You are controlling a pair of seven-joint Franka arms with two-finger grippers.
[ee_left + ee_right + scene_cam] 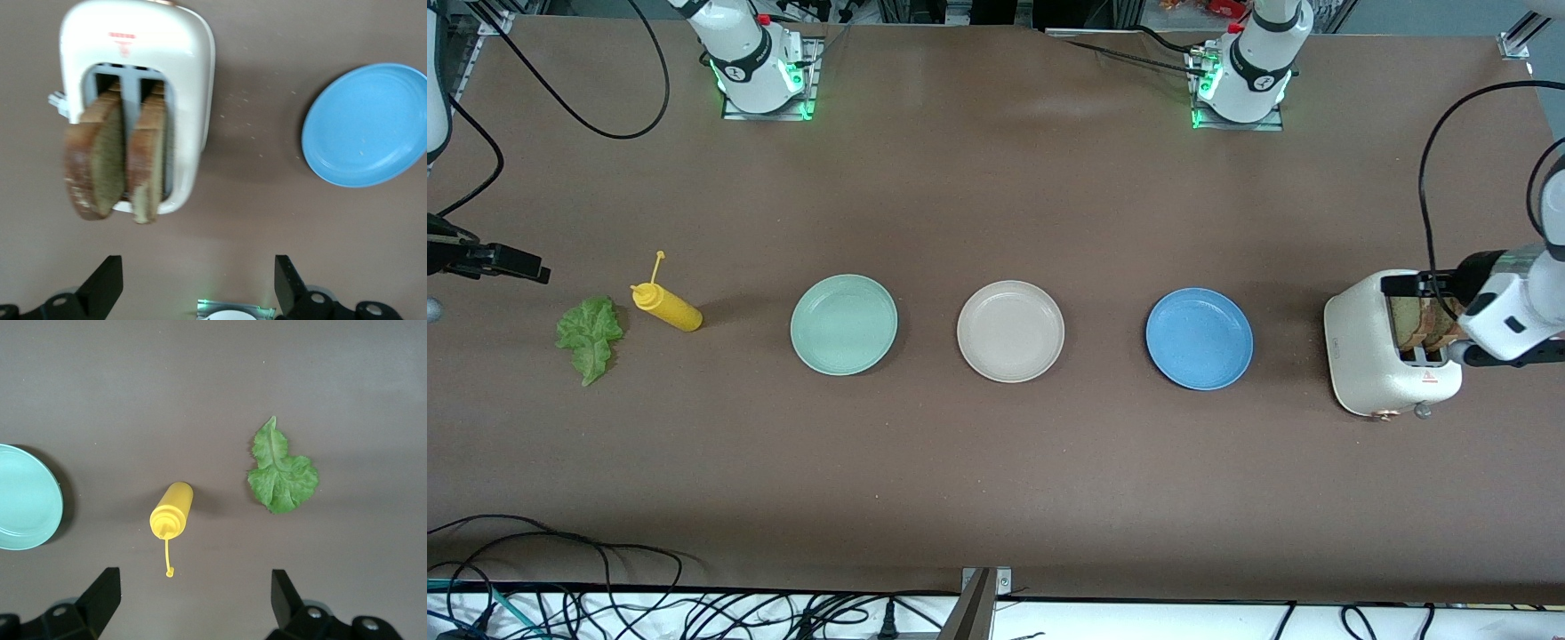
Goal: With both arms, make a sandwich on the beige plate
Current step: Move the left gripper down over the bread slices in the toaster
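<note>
The beige plate (1010, 331) lies bare at the table's middle. Two brown bread slices (1423, 322) stand upright in the slots of a white toaster (1378, 364) at the left arm's end. In the left wrist view the slices (100, 167) stick out of the toaster (187, 67). My left gripper (1414, 284) (199, 280) hangs open over the toaster, holding nothing. A green lettuce leaf (590, 336) (280, 470) lies flat at the right arm's end. My right gripper (507, 262) (193, 587) hovers open and bare above the table beside the leaf.
A yellow squeeze bottle (667, 307) (172, 510) stands upright between the lettuce and a mint-green plate (843, 324) (23, 497). A blue plate (1199, 338) (367, 127) sits between the beige plate and the toaster. Cables trail along the table's near edge.
</note>
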